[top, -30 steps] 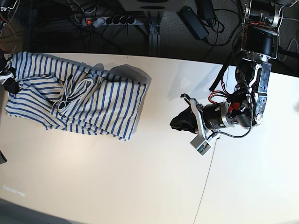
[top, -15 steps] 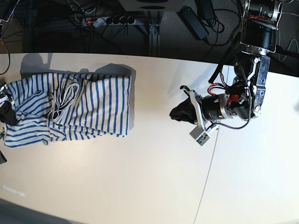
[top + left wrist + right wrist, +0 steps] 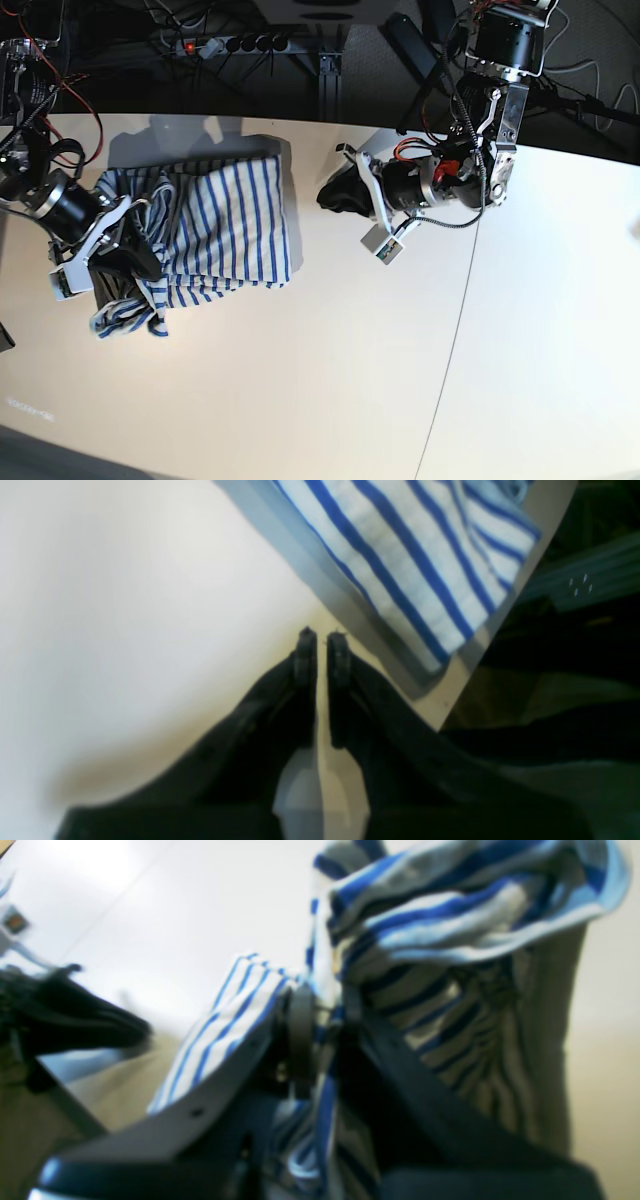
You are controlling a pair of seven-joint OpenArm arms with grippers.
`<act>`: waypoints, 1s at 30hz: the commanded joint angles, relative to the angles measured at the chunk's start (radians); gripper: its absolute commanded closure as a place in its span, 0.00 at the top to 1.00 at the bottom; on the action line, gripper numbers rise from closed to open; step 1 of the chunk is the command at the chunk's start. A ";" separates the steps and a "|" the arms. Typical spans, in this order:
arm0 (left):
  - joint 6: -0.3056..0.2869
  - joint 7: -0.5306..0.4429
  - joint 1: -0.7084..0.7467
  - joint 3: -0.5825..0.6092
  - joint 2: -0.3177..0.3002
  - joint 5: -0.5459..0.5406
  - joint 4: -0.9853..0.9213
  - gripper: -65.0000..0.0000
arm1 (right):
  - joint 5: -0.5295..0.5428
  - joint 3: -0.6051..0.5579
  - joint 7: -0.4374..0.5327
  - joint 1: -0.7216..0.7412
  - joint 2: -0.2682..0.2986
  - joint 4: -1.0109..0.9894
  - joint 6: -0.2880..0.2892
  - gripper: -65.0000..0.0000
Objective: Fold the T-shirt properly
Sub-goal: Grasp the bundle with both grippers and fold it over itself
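The white T-shirt (image 3: 235, 225) with thin blue stripes lies bunched on the left part of the table, its left side heaped up. My right gripper (image 3: 142, 262) is at that heap, shut on a fold of the striped cloth (image 3: 450, 920), which hangs over the fingers (image 3: 300, 1030) in the right wrist view. Just right of the shirt's right edge hovers my left gripper (image 3: 335, 195). In the left wrist view its fingertips (image 3: 306, 645) stand almost together with nothing between them, and the T-shirt (image 3: 415, 555) lies a little ahead of them to the right.
The shirt lies near the far edge of the pale table (image 3: 300, 380). Beyond that edge sit a power strip (image 3: 225, 44) and several cables on dark floor. A thin seam (image 3: 455, 340) runs down the table's right half.
My right arm has come in from the left, pulling the shirt's left side over towards the middle so it bunches. My left arm has moved left and towards the far edge, close to the shirt.
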 commanded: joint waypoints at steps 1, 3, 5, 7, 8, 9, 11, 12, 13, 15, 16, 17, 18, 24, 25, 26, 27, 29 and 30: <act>-0.010 -0.026 -0.016 -0.003 0.008 -0.021 0.010 0.06 | 0.016 -0.008 0.026 0.013 -0.002 0.022 0.056 0.00; -0.010 -0.028 -0.016 -0.003 0.018 -0.021 0.008 0.06 | 0.016 -0.039 0.019 0.012 -0.034 0.023 0.056 0.00; -0.010 -0.037 -0.016 -0.002 0.022 -0.021 0.008 0.06 | 0.002 -0.069 0.020 0.010 -0.064 0.023 0.056 0.00; -0.010 -0.044 -0.016 0.005 0.022 -0.021 0.008 0.06 | -0.025 -0.094 0.019 0.010 -0.091 0.023 0.056 0.00; -0.010 -0.046 -0.016 0.009 0.022 -0.021 0.008 0.06 | -0.033 -0.105 0.019 0.010 -0.101 0.023 0.056 0.00; -0.010 -0.047 -0.016 0.014 0.022 -0.021 0.008 0.06 | -0.035 -0.114 0.019 0.010 -0.108 0.023 0.056 0.00; -0.010 -0.048 -0.016 0.030 0.022 -0.021 0.008 0.06 | -0.035 -0.131 0.017 0.010 -0.119 0.023 0.056 0.00; -0.010 -0.051 -0.016 0.039 0.022 -0.021 0.008 0.06 | -0.034 -0.139 0.017 0.010 -0.123 0.024 0.056 0.00; -0.010 -0.055 -0.016 0.048 0.022 -0.021 0.008 0.06 | -0.034 -0.145 0.016 0.010 -0.127 0.025 0.056 0.00; -0.010 -0.057 -0.016 0.063 0.022 -0.021 0.008 0.06 | -0.034 -0.155 0.016 0.010 -0.137 0.026 0.056 0.00; -0.010 -0.063 -0.016 0.069 0.022 -0.020 0.008 0.06 | -0.035 -0.161 0.016 0.010 -0.141 0.027 0.056 0.00; -0.010 -0.069 -0.016 0.073 0.022 -0.020 0.008 0.06 | -0.035 -0.165 0.016 0.010 -0.147 0.027 0.056 0.00; -0.010 -0.074 -0.016 0.076 0.022 -0.020 0.008 0.06 | -0.035 -0.171 0.015 0.010 -0.151 0.027 0.056 0.00; -0.010 -0.085 -0.016 0.077 0.054 0.040 0.008 0.06 | -0.036 -0.237 -0.002 0.010 -0.154 0.027 0.056 0.00; -0.010 -0.086 -0.017 0.077 0.058 0.040 0.008 0.06 | -0.036 -0.249 -0.007 0.010 -0.154 0.027 0.056 0.00; -0.010 -0.089 -0.017 0.077 0.058 0.040 0.008 0.06 | -0.041 -0.258 -0.010 0.009 -0.154 0.027 0.056 0.00; -0.010 -0.092 -0.016 0.077 0.058 0.040 0.008 0.06 | -0.051 -0.264 -0.009 0.006 -0.156 0.027 0.056 0.00; -0.010 -0.092 -0.017 0.077 0.058 0.041 0.008 0.06 | -0.071 -0.265 -0.010 0.004 -0.168 0.027 0.056 0.00; -0.010 -0.092 -0.017 0.077 0.058 0.041 0.008 0.06 | -0.073 -0.265 -0.010 0.002 -0.169 0.027 0.056 0.00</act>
